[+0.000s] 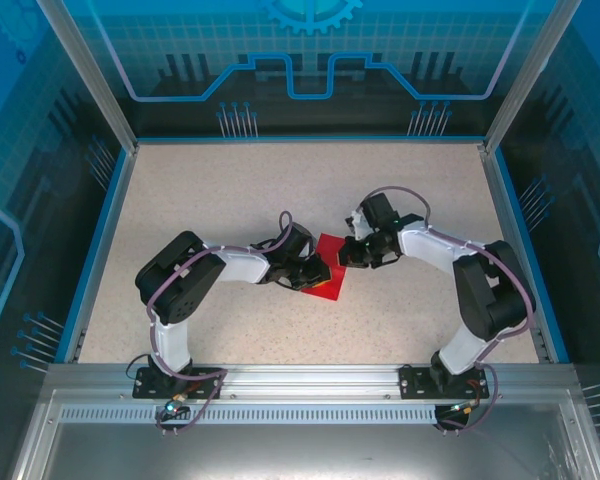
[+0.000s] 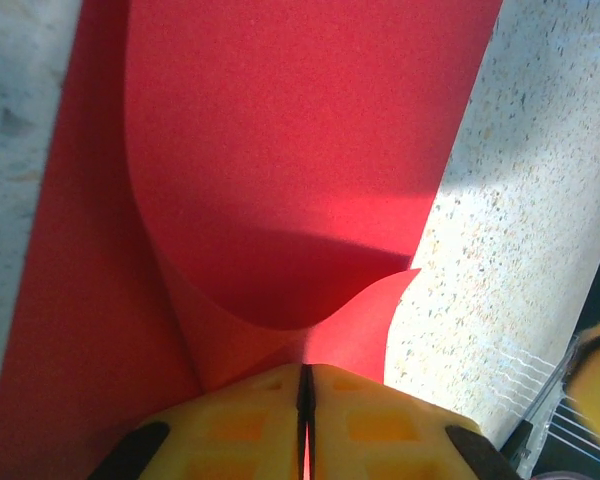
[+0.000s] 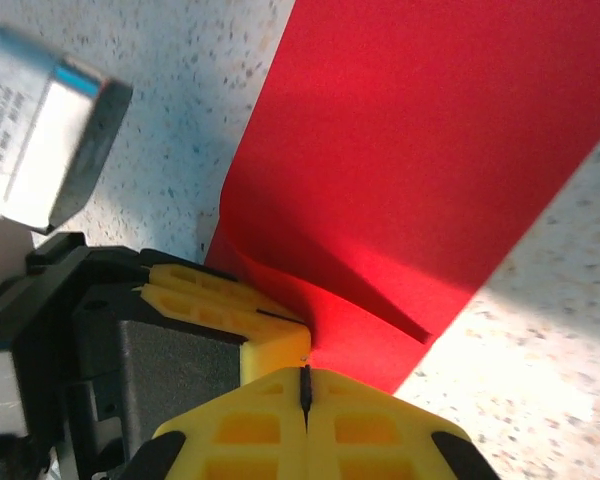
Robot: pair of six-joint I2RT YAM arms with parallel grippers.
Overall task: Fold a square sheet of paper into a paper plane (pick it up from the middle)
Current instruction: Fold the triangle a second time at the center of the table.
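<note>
In the top view the sheet [image 1: 327, 248] lay at the middle of the table [image 1: 230, 190], squarely between the two arms. Its long axis ran roughly from far to near, with a slight tilt. The left gripper [image 1: 315, 275] met it from the left at its near part and the right gripper [image 1: 352, 258] was raised to the right. Only the left was on the paper, so the left arm was nearer. Nothing else stood on the table.

In the left wrist view the left gripper's fingers [image 2: 250, 420] were pressed together with a pinch of red paper between them. The sheet stretched straight away from the tips. One layer curled up and over the flat one beneath, so the fold looked soft and not yet creased. Bare table showed to either side.

In the right wrist view the right gripper's jaws were closed but empty by the sheet's near edge, with the strip running off up and to the right. The left gripper's yellow fingers sat just beside, to the left, almost touching. A grey block [image 3: 50, 130] hung above them. I judged that the crowding of the two grippers was the only thing in the way of the next fold.
</note>
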